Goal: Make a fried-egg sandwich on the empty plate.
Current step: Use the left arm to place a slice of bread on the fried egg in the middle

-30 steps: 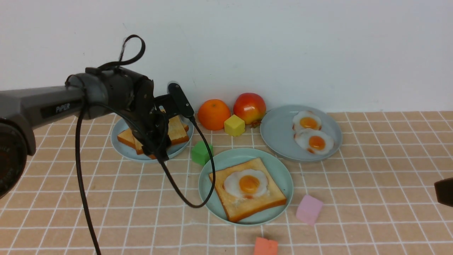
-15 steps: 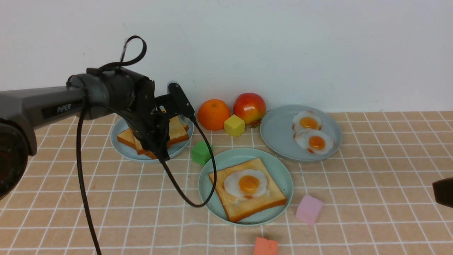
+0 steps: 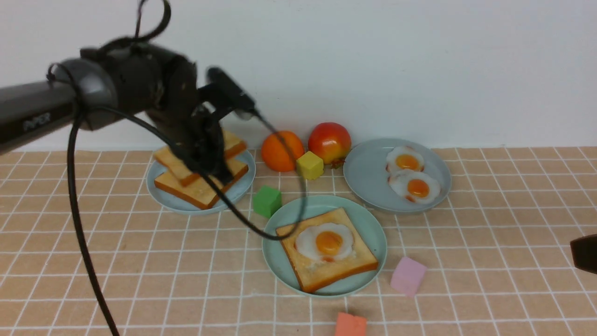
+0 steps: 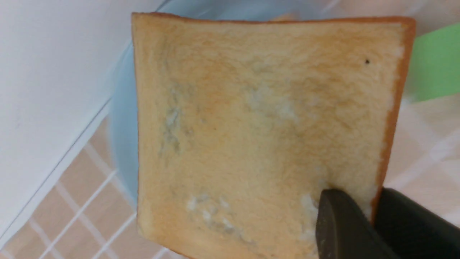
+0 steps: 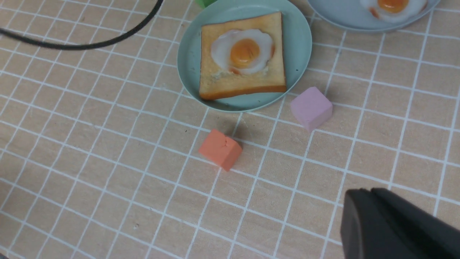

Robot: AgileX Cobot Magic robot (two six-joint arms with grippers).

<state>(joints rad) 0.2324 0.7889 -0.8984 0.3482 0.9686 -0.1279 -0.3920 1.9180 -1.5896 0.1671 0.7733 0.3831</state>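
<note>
My left gripper (image 3: 215, 171) is shut on a golden-brown toast slice (image 3: 175, 167) and holds it tilted just above another toast slice (image 3: 198, 192) on the left blue-grey plate (image 3: 161, 198). In the left wrist view the fingers (image 4: 341, 216) pinch the held slice (image 4: 258, 126) at its crust. The mint-green plate (image 3: 373, 231) in the middle carries one toast slice (image 3: 336, 270) with a fried egg (image 3: 326, 241) on top; it also shows in the right wrist view (image 5: 188, 61). My right gripper (image 5: 359, 196) is shut and empty, low at the right edge (image 3: 585, 252).
A second blue-grey plate (image 3: 364, 177) with two fried eggs (image 3: 413, 179) stands back right. An orange (image 3: 280, 150), an apple (image 3: 329, 141) and a yellow cube (image 3: 308, 165) sit at the back. Green (image 3: 267, 200), pink (image 3: 407, 275) and orange (image 3: 350, 324) cubes ring the mint-green plate. The left arm's cable (image 3: 261, 233) hangs over its rim.
My left gripper has risen, lifting the top toast slice off the stack on the left plate. The right gripper has not moved.
</note>
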